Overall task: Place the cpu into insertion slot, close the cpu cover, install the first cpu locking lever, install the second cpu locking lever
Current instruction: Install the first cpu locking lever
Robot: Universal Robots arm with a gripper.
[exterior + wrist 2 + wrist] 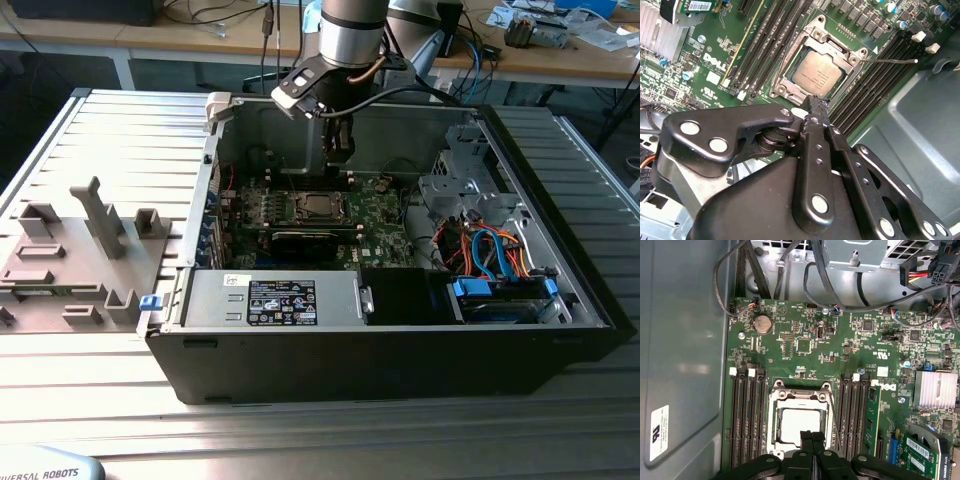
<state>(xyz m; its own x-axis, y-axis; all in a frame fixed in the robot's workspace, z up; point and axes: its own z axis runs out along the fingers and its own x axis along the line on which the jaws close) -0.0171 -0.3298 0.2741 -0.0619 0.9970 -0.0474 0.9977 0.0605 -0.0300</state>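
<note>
Inside the case point(400, 350), over the board point(805, 345), I have the gripper point(338, 150) hanging just above the slot point(781, 91). In both wrist views its fingers point(812, 436) are pressed together, with no gap and nothing between them, so I read it as fully closed and carrying nothing.

The cpu point(816, 75) lies in the slot, its grey top showing square through the cut-out. The cover point(790, 62) looks to be down over the chip's edges, flat as far as I can judge. A thin lever point(890, 60) sticks out from the socket corner across the memory slots point(875, 80) towards the case wall, so I take it as not latched.

My worries from here:
- The fingertips sit close above the chip. A straight descent would press on the cpu and could load the pins under it.
- The lever is a thin, springy wire. A closed tip pushing it off-centre may slip off and let it snap back.
- A slip sideways would strike the memory slots or their white clips point(918, 36) just beside it.
- If the cover is not fully seated, forcing a lever over it could bend the frame
</note>
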